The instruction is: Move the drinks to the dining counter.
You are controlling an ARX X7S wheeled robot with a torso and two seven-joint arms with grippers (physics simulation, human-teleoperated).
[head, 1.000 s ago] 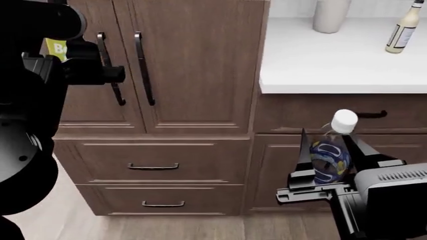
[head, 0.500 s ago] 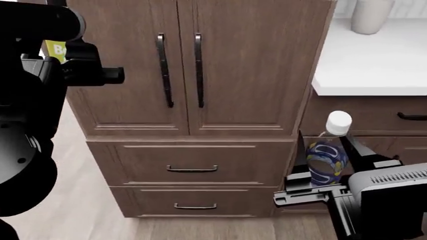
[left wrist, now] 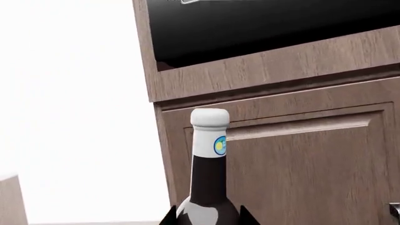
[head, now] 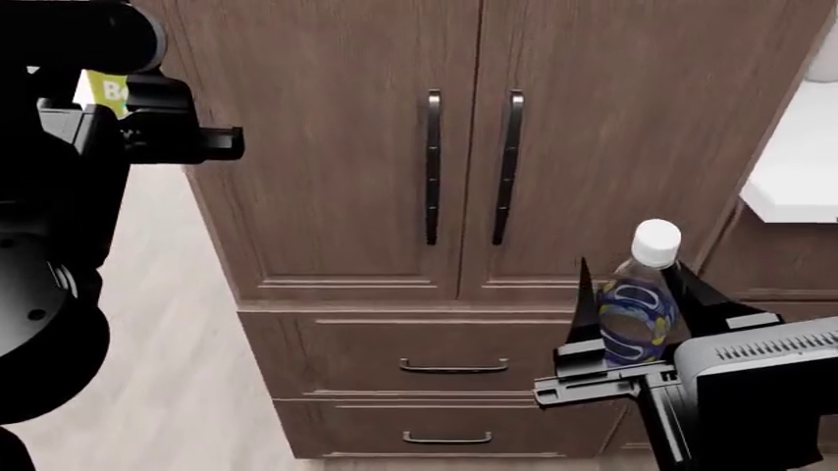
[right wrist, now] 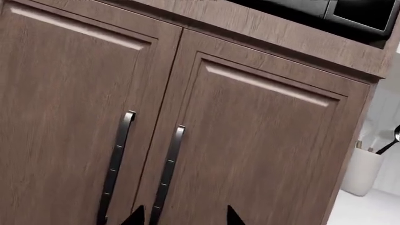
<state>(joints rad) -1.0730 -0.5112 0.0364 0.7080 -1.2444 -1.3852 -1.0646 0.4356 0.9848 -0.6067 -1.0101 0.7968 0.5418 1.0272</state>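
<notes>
The right gripper (head: pixel 631 329) pinched the clear bottle (head: pixel 639 309) upright before the tall cabinet (head: pixel 472 147). The left gripper (left wrist: pixel 206 216) clamped the dark bottle (left wrist: pixel 208 178) (only its neck showed). With 2 bottles aloft, turning smoothly seemed wise; the dining counter was nowhere visible.

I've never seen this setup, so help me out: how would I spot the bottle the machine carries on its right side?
Start at the tall brown cabinet with two black vertical handles. Low in front of its right door, the right gripper holds the clear bottle upright. Its blue swirled label distinguishes it from the dark bottle the left gripper holds.
</notes>
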